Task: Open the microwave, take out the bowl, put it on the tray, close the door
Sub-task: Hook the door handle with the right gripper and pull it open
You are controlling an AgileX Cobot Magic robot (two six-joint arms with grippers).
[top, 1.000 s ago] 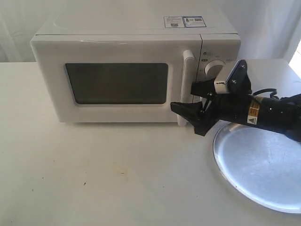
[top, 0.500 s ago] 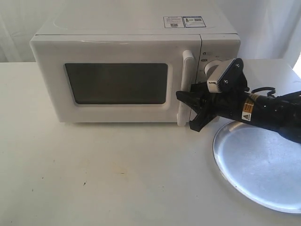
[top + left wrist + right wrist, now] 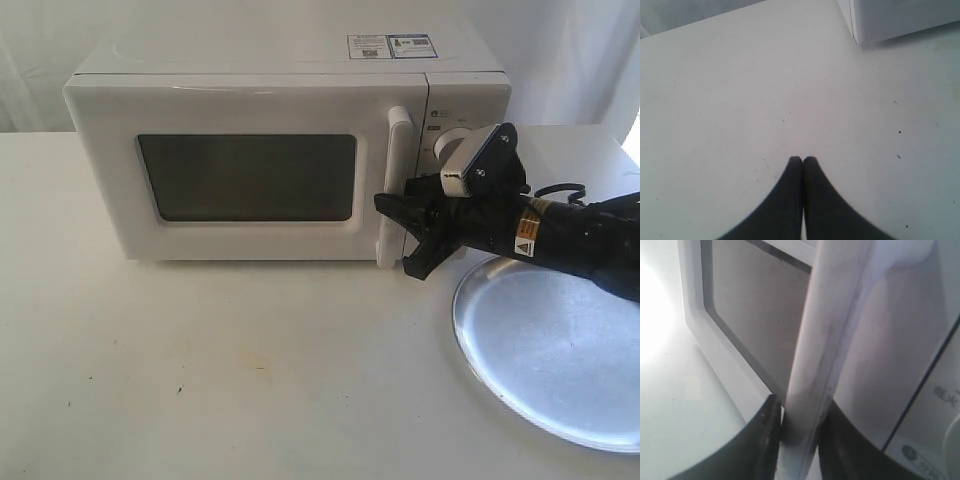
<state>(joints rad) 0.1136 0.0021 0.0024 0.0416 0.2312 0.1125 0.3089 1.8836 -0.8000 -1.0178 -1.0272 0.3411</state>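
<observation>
Exterior view: we logged the right gripper (image 3: 396, 236) at centre right, jaws clamped around the lower part of the handle (image 3: 397, 160). The door (image 3: 250, 110) looked shut on the microwave (image 3: 290, 60), upper centre. The tray (image 3: 560, 350) lay lower right on the table (image 3: 200, 370). Left wrist view: the left gripper (image 3: 803, 161) was closed tight, gripping nothing.
</observation>
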